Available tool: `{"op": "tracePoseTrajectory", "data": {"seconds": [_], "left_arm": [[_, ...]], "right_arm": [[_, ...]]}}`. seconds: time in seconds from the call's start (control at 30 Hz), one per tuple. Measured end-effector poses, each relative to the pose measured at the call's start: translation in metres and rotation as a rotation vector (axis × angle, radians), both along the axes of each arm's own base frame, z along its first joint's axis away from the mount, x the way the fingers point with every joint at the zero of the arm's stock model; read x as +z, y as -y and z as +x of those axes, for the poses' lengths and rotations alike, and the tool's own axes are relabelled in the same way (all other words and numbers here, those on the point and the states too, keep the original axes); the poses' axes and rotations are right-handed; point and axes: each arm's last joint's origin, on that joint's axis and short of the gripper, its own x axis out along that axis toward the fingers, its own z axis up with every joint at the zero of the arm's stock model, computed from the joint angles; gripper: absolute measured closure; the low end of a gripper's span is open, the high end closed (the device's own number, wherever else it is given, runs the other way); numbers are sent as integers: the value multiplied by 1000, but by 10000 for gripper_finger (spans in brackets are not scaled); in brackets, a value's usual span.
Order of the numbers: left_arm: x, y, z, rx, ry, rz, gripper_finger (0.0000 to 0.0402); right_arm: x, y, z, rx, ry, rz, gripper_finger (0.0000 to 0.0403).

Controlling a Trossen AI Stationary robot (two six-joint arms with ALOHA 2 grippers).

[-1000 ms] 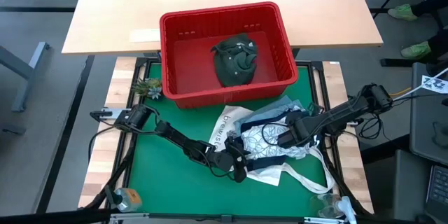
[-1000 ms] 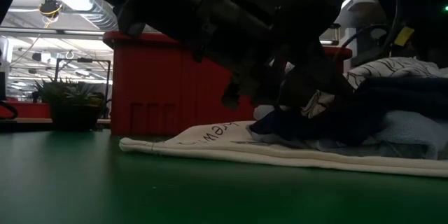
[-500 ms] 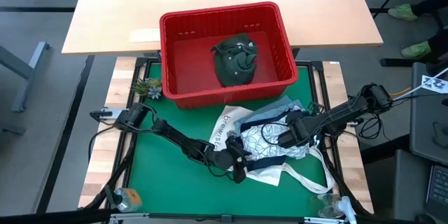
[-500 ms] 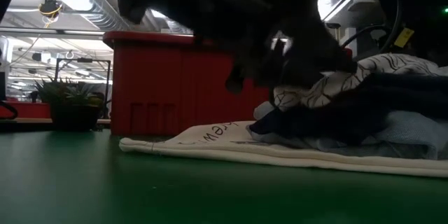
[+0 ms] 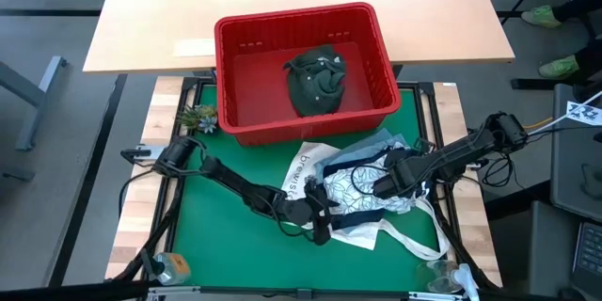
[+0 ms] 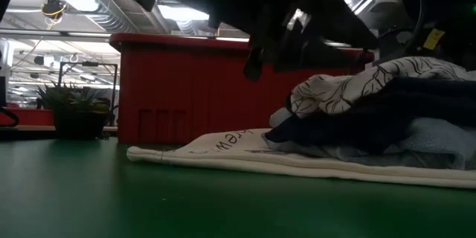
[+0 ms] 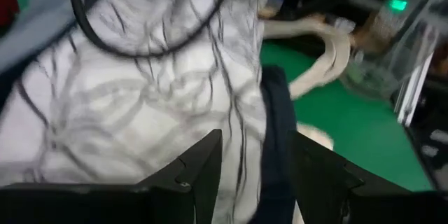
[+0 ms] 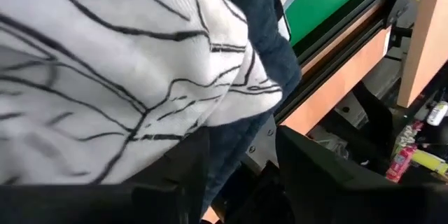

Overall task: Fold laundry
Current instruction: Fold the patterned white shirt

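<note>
Both claws, left claw point(image 5: 318, 216) and right claw point(image 5: 384, 184), stand apart at the white print garment point(image 5: 357, 188), lower centre. Find one edge, pinch only that layer, then spread flat.

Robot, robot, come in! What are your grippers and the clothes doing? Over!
Left gripper open at printed white garment. Right gripper on the pile, jaws apart. Tote bag underneath; olive garment in red basket.

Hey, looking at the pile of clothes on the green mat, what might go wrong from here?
1. The white garment with dark leaf print overlaps the navy garment; a grab may lift both.
2. The cream tote bag's long handles trail beside the pile and could snag the right gripper.
</note>
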Motion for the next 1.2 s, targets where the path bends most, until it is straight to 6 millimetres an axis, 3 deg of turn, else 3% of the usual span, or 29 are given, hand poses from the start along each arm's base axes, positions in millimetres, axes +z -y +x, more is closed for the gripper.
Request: {"op": "tracePoseTrajectory", "data": {"seconds": [0.2, 0.4, 0.53, 0.7, 0.93, 1.2], "left_arm": [[10, -9, 2, 7, 18, -13, 250], [23, -20, 4, 27, 54, -27, 250], [21, -32, 7, 58, 44, -30, 250], [17, -50, 10, 116, 16, -66, 250], [18, -51, 10, 117, 21, -70, 250], [18, -44, 9, 99, 21, -70, 250]], "right_arm": [[18, -2, 7, 11, 100, 18, 235], [52, -1, 5, 4, 264, 76, 235], [68, 0, -4, -121, 370, 146, 235], [74, -13, -17, -264, 419, 223, 235], [72, -57, -23, -224, 495, 405, 235], [73, -76, -33, -269, 688, 323, 235]]}}
